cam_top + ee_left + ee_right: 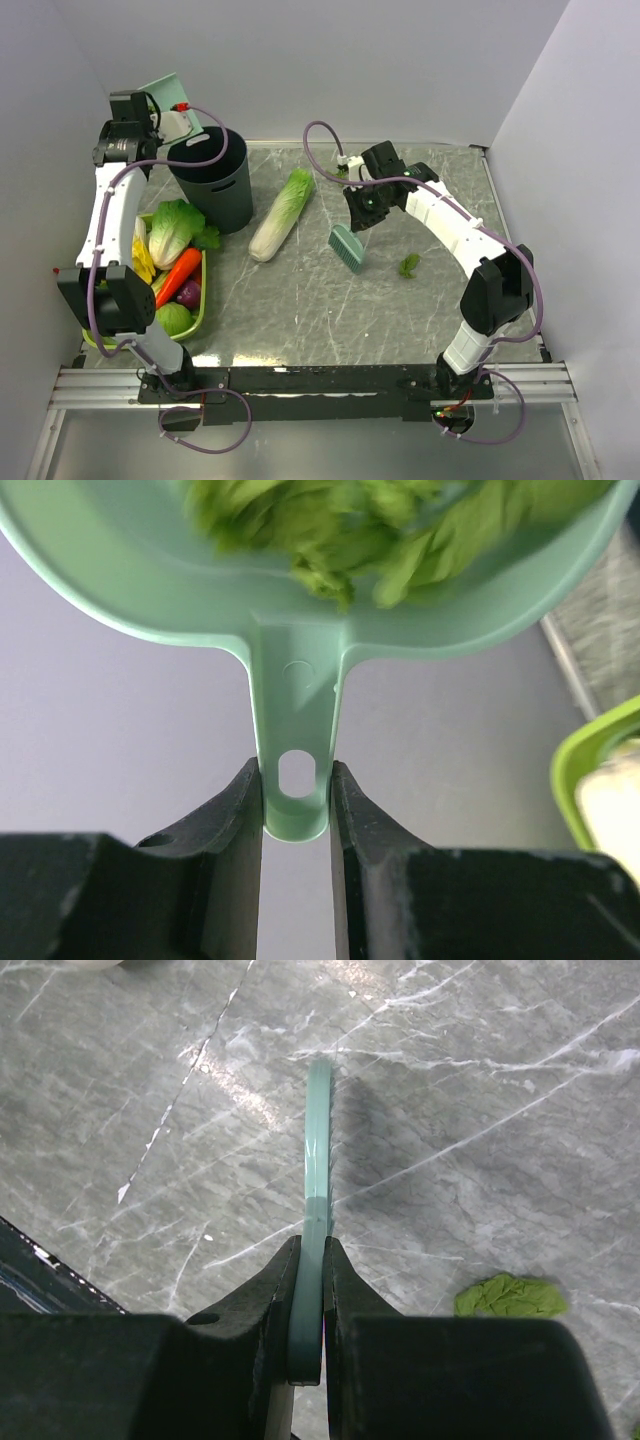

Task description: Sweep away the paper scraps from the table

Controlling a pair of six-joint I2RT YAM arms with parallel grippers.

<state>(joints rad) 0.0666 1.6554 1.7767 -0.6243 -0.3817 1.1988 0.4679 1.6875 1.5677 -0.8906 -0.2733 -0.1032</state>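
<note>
While the left gripper (296, 782) clamps the dustpan (120, 570) near the table's (330, 310) far-left corner, the right gripper (312, 1252) squeezes the brush (318, 1130).

Left gripper (160, 118) is up at the far left corner holding the dustpan (170, 98), raised just behind the black bin (212, 180). Right gripper (358, 222) is mid-table, gripping the brush (348, 249), bristle head hanging down. One scrap (409, 265) lies on the table (330, 310) right of the brush, apart from it. Cabbage (283, 213) lies between bin and brush. Green tray (201, 300) of vegetables sits at the left edge.
</note>
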